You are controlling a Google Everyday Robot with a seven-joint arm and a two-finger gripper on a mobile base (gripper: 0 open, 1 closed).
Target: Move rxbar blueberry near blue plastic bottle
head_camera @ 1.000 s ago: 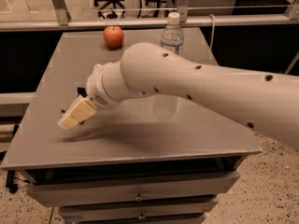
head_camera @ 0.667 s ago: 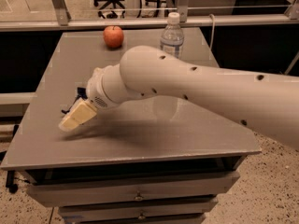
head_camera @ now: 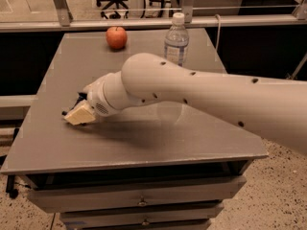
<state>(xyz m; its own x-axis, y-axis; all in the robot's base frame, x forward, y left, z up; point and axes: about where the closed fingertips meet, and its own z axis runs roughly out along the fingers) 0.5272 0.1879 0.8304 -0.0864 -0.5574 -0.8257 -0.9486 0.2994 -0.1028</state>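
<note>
While the gripper (head_camera: 79,114) sits low at the left of the table (head_camera: 158,143), its hold cannot be told.
The rxbar blueberry is unseen; likely light, flat, slick, so pinch across its width.

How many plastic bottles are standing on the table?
1. The blue plastic bottle stands behind the arm, right of the apple. The arm covers the table's middle, so another could be hidden. The gripper is low at the table's left side.

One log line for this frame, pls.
gripper: low over table, left side | snack bar: not visible | bottle: upright behind arm, right of apple | no bar beside bottle yet
</note>
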